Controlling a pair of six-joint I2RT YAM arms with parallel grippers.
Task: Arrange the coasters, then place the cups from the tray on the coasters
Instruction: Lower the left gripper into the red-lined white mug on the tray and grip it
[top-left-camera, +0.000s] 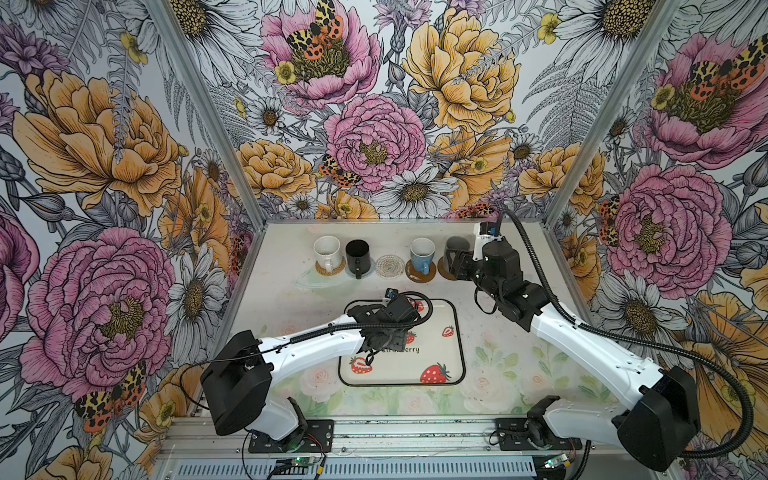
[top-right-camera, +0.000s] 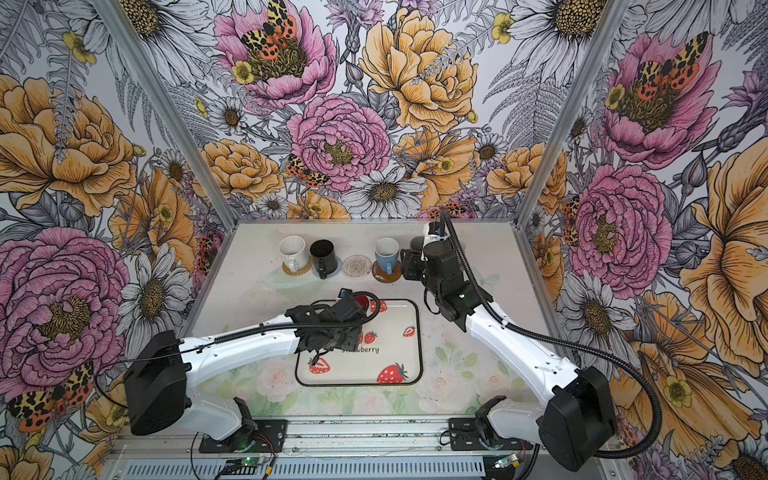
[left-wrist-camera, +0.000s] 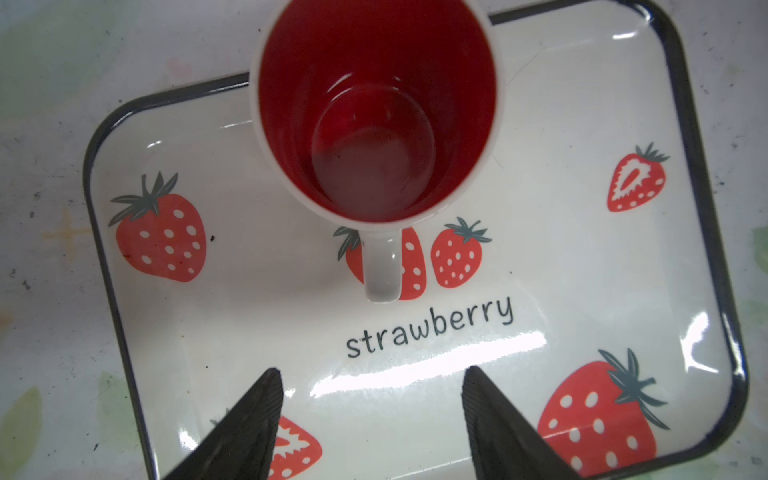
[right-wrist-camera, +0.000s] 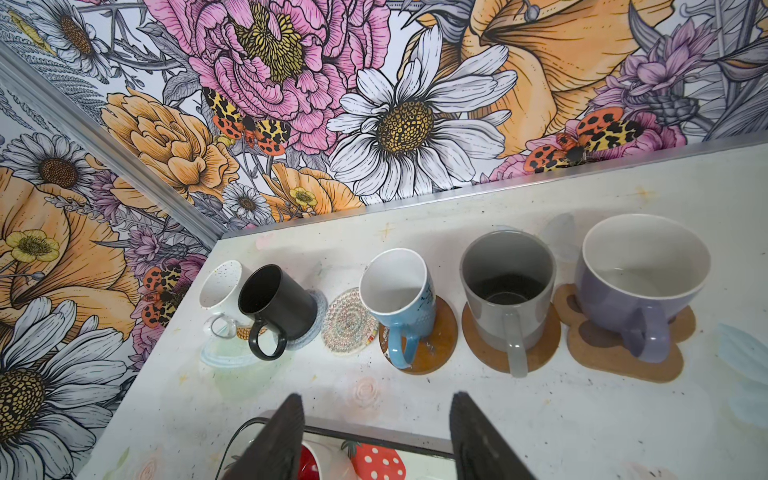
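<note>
From where I stand, the job looks nearly finished. Five cups sit in a row along the back of the pale table: the white speckled mug on the woven tan rattan coaster, the black mug on the pale blue-grey woven coaster, the light blue mug with a white inside on a brown disc coaster, the grey mug on the second brown disc coaster, and the lavender mug on the tan paw-shaped coaster. Only the clear beaded coaster, between the black and light blue mugs, lies bare. The last cup, the white mug with a red inside, stands upright at the far end of the white strawberry-print tray with a thin black rim, its handle turned toward the left gripper. I'd say one pick and one placement remain. The left arm reaches in low over the tray with its wrist bent down. Its fingers are spread and empty, stopping short of the handle. The right arm stretches to the back right, hiding the lavender mug in both top views. The right gripper hovers in front of the row, jaws parted around nothing.
</note>
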